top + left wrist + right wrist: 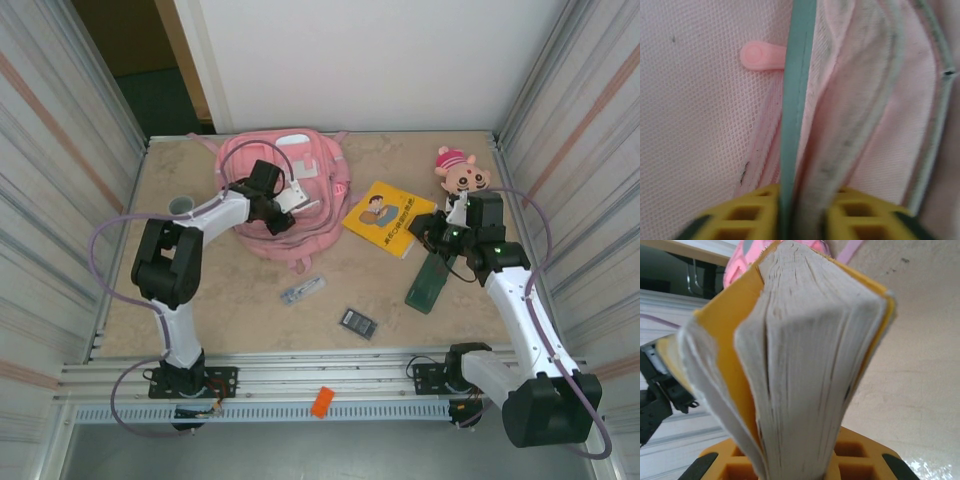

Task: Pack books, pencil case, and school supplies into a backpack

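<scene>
The right gripper pinches the yellow book tight by its near edge. The left gripper squeezes a flap of the pink backpack.

Table: we see a tan, faintly mottled, matte top.
Left wall: a ribbed silvery panel with pale reddish stripes, standing along the table's side.
Right wall: we find the same ribbed panel here.
Back wall: plain white.
Opening: left of the white wall, a dim gap with a brown frame edge.
Rails: slotted aluminium along the table's near edge.
Light: soft and even; we note only faint shadows.
</scene>
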`<state>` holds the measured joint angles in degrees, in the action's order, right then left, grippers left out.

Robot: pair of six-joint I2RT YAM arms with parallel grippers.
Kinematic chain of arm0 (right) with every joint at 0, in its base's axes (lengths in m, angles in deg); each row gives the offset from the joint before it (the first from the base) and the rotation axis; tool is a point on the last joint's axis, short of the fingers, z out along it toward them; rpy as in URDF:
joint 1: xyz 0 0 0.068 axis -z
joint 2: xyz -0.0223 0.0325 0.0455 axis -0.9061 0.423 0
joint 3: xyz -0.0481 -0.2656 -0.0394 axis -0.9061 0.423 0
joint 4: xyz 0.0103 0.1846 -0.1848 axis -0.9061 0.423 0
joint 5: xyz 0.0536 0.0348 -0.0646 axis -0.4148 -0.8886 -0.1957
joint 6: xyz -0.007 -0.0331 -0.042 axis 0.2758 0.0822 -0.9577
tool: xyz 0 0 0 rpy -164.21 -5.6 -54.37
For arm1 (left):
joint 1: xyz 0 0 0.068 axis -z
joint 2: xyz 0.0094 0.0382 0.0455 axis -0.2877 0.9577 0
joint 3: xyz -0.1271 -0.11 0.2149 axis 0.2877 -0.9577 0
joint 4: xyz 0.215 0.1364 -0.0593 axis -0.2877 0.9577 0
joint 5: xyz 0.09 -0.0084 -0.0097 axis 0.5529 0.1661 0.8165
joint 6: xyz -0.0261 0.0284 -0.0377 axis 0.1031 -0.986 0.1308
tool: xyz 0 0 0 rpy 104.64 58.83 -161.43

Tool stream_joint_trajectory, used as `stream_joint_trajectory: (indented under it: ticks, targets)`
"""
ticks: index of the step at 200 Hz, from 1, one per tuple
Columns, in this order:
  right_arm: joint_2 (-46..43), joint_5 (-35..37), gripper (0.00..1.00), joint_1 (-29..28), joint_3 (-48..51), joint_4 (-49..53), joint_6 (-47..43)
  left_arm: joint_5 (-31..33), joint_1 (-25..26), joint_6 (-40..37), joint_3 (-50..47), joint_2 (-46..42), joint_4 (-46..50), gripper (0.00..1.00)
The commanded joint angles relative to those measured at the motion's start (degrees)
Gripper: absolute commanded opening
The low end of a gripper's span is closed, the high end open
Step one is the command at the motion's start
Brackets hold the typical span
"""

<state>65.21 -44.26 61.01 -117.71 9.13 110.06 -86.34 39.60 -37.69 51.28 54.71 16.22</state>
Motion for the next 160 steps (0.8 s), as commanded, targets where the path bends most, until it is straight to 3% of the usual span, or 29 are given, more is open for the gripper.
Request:
stream_joint_trajectory:
  ticks: [1,24,56,100,145,160]
  targets:
    - [-3.97,2.98,0.00,1.35,0.92,0.33,4.40,-2.65,-0.64,6.64,5.99,-5.85,1.84,0.02]
    - [-8.54,7.14,0.00,3.80,2.92,0.67,10.53,-9.16,-0.64,14.41,10.63,-9.29,4.01,0.00]
    - [-9.89,1.74,0.00,2.49,4.24,-5.67,16.28,-14.89,-0.61,23.32,16.98,-9.08,7.68,0.00]
    - [-9.62,3.65,0.00,-7.22,3.78,-10.28,21.59,-20.00,-0.59,36.96,17.35,-10.90,3.96,0.00]
    - [-2.57,12.61,0.00,-18.54,6.86,-23.18,26.52,-23.26,-0.72,41.89,16.71,-11.55,-0.40,0.00]
    - [1.21,16.70,0.00,-21.56,8.77,-32.19,27.47,-24.76,-0.88,42.72,16.45,-11.54,-1.77,0.00]
